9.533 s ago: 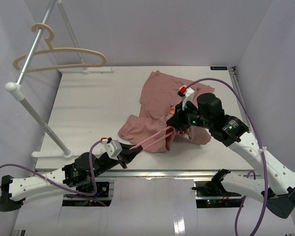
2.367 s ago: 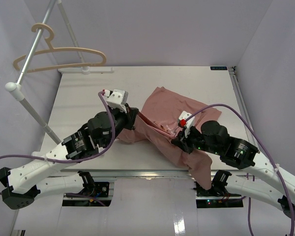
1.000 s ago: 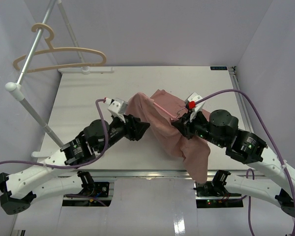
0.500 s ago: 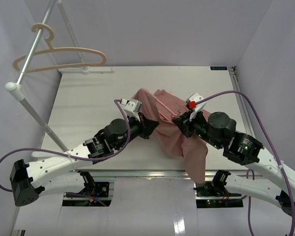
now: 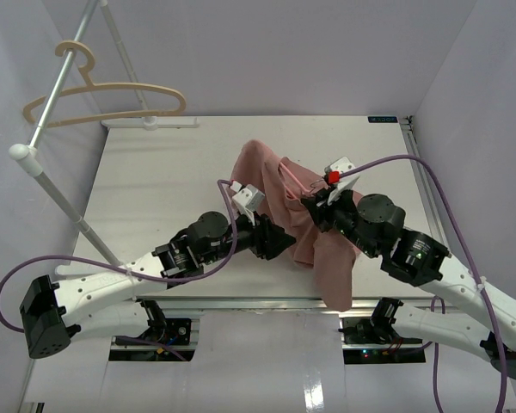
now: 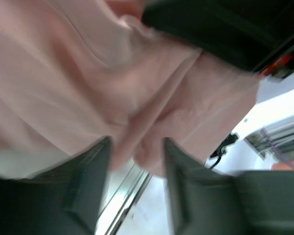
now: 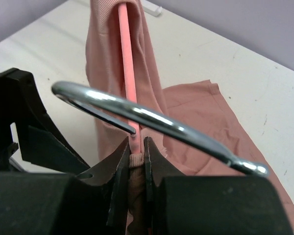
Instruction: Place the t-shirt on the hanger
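My left tool (image 5: 279, 243) has slid inward over the white surface (image 5: 155, 172), jaws apart around a fold of the one soft, dusty-pink cloth t-shirt (image 5: 322, 258); whether it grips, I cannot tell. My right tool (image 7: 136, 149) is clamped on the single thin, metal-hooked pink hanger (image 7: 129, 73), which is sleeved in that shirt above the surface.

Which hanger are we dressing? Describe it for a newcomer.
Over the white table, find the bunched mauve t-shirt. The hanger runs up inside it, pinched in the right arm's jaws. It is thin and pink with a metal hook, unlike the thick tan hanger on the back-left rail.
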